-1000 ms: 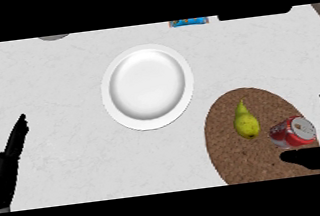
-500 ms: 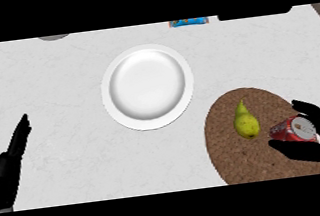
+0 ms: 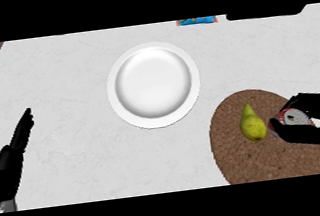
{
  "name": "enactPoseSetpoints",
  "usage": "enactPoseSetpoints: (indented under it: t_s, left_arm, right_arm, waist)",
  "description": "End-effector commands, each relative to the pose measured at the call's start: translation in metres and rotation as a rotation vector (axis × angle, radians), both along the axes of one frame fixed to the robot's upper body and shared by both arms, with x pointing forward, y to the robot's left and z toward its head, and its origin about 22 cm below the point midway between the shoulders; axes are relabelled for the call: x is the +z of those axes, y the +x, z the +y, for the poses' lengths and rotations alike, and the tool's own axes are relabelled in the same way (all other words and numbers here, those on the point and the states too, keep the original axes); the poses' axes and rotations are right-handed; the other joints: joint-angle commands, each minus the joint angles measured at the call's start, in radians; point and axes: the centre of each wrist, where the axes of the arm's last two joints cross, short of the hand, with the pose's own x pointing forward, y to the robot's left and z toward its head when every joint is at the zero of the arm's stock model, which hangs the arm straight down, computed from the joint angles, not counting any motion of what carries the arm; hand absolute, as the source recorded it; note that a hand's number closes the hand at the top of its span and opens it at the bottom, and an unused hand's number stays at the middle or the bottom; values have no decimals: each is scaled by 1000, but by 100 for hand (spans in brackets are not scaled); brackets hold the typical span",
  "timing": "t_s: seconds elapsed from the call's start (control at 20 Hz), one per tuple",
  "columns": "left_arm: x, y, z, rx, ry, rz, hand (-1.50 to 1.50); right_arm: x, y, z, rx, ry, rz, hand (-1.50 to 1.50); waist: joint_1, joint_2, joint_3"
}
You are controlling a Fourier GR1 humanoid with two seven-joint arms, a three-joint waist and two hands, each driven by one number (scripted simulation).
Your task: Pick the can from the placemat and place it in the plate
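Note:
A red can (image 3: 295, 116) with a silver top stands on the round brown placemat (image 3: 269, 159) at the lower right. My right hand (image 3: 318, 122) is curled round the can, thumb at its left and fingers over its far side, hiding most of it. The white plate (image 3: 153, 84) lies on the counter up and left of the placemat, with nothing on it. My left hand (image 3: 10, 161) rests open at the lower left, fingers straight and pointing up, far from the can.
A yellow-green pear (image 3: 252, 124) lies on the placemat just left of the can and my thumb. A blue and orange object (image 3: 197, 21) and a dark block (image 3: 265, 13) sit at the counter's far edge.
My right hand moved in from the right edge and its fingers closed round the can. The left hand stayed almost in place.

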Motion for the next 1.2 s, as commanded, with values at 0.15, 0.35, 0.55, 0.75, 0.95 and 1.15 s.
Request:
enactPoseSetpoints:
  t_s: [0.15, 0.35, 0.55, 0.75, 0.95, 1.15]
  left_arm:
    - [11, 18, -27, -146, -8, -45, 0]
    - [19, 28, -34, -168, 5, -64, 0]
    - [11, 26, -42, -172, -11, -46, 0]
    - [9, 29, -35, -129, -3, -42, 0]
    - [15, 29, -33, -114, -4, -48, 0]
    - [6, 28, -40, -107, -7, -35, 0]
  right_arm:
    - [49, 44, 7, 530, -408, -29, 150]
    - [80, 72, -10, 654, -509, -113, 150]
    - [94, 96, -26, 681, -555, -260, 150]
    - [111, 118, -38, 716, -559, -445, 150]
    - [124, 135, -45, 741, -500, -675, 150]
    - [133, 159, -26, 899, -348, -838, 150]
  waist:
    - [181, 54, 0]
    - [176, 55, 6]
    - [158, 52, 9]
    - [127, 47, 7]
    - [110, 35, 8]
    - [91, 31, 3]
